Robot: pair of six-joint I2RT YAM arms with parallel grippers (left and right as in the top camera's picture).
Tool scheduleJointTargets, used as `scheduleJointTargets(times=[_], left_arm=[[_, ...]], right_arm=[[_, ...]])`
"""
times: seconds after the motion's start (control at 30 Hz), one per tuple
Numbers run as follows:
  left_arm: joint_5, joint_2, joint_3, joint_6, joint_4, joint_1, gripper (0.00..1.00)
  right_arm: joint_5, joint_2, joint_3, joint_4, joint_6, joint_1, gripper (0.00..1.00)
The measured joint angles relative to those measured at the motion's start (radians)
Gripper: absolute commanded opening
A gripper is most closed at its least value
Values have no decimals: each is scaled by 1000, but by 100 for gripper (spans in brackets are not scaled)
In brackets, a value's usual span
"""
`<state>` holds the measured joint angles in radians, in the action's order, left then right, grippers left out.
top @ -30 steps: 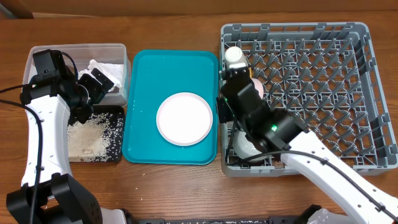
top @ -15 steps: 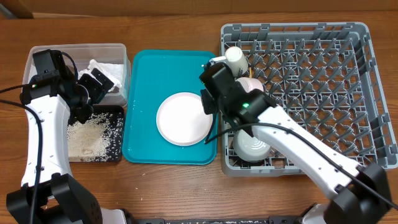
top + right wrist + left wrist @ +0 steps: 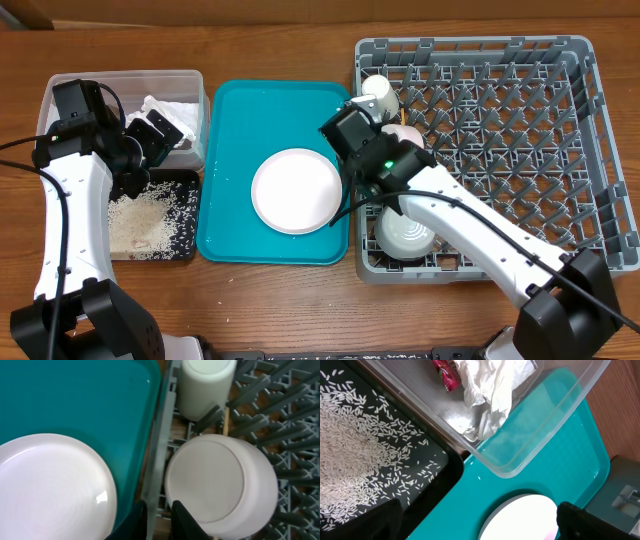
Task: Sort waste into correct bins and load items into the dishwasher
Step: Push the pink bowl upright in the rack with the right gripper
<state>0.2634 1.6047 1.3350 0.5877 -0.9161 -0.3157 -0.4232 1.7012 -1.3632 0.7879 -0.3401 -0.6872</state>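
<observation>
The pale pink plate [image 3: 296,190] lies on the teal tray and also shows in the right wrist view [image 3: 50,485]. The cream cup [image 3: 377,92] and two white bowls [image 3: 405,232] [image 3: 220,485] sit upside down in the grey rack [image 3: 520,130]. A thin wooden stick [image 3: 224,422] shows among the pegs. My right gripper [image 3: 352,190] [image 3: 160,522] hangs over the rack's left wall beside the plate, fingers nearly together and empty. My left gripper [image 3: 158,138] [image 3: 475,525] is open and empty over the tub's corner. Napkins [image 3: 492,385] and the red wrapper [image 3: 445,372] lie in the clear tub [image 3: 60,95]. Rice [image 3: 350,450] lies in the black tray [image 3: 440,475].
The teal tray [image 3: 230,120] sits between the bins and the rack, close to both. The rack's right and rear rows hold only upright pegs. Wooden table shows around everything.
My right arm has come down a little and turned, still by the rack's left wall beside the plate. The left arm has not moved.
</observation>
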Motion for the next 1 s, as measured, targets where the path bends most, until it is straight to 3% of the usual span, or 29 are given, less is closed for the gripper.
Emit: scheduleJointTargets(times=[0.5, 1.0], left_arm=[[0, 0, 0, 0, 0, 0, 100], [0, 0, 0, 0, 0, 0, 100]], right_arm=[[-8, 0, 0, 150, -114, 190, 18], [164, 0, -59, 60, -153, 135, 18]])
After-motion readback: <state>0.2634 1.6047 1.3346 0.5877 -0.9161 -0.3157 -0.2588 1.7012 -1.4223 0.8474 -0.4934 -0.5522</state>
